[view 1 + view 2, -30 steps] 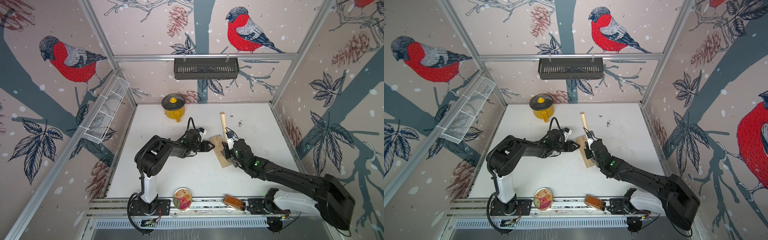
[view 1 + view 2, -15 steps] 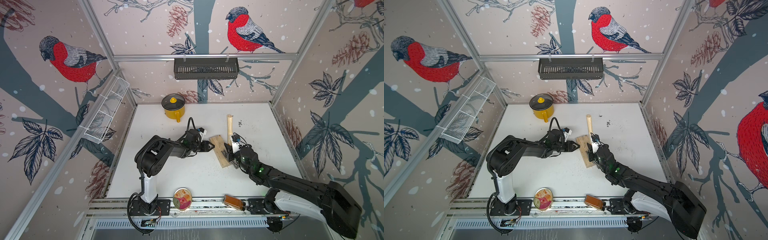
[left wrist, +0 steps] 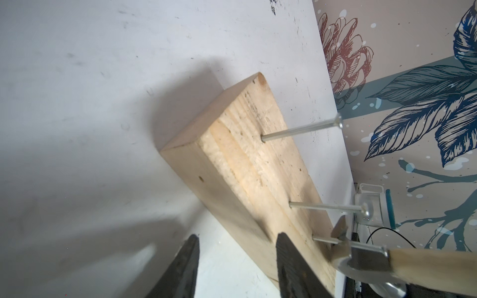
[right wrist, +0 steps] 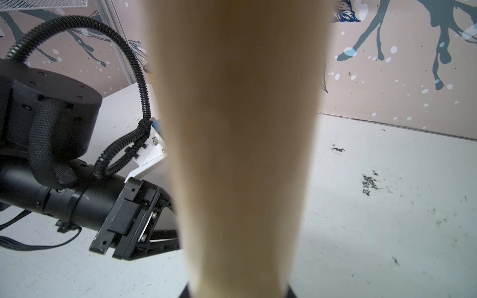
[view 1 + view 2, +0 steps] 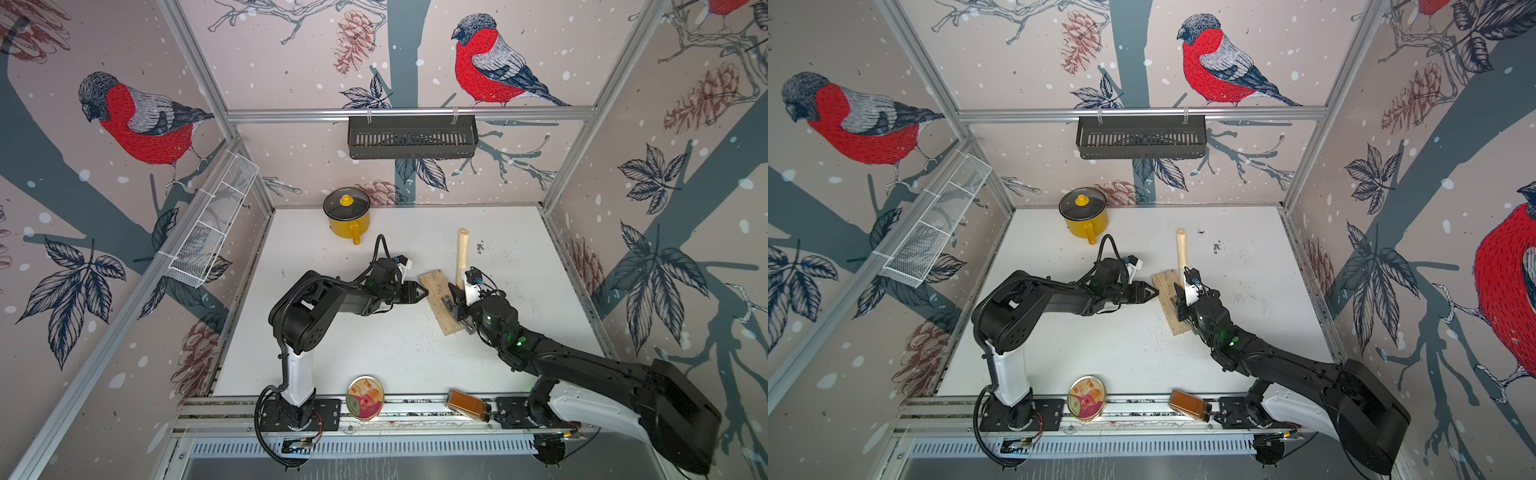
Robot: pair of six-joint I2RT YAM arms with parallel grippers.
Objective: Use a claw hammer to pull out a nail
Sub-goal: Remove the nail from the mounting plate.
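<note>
— How is the left arm (image 5: 316, 307) sitting?
— It is folding at the elbow and stretching its forearm out level toward the board (image 5: 434, 293). The left gripper (image 3: 236, 258) is standing about half open at the board's long edge. One finger (image 3: 286, 258) is lying over the top face and the other is hanging beside the side face. I can't tell whether it is pressing or only touching.
— And the right arm (image 5: 582, 365)?
— It is reaching long and low, with its wrist coming in over the board's other side. The right gripper (image 5: 457, 297) is clamping tight on the hammer (image 5: 460, 257), toward the head end of the wooden handle.
— Where is the hammer sitting?
— Its head is resting on the board's top, with the claw fitting around the shaft of the nail (image 3: 325, 240) nearest the left gripper. The handle is rising away from the board. The other two nails (image 3: 300, 129) are standing free further along the board
</note>
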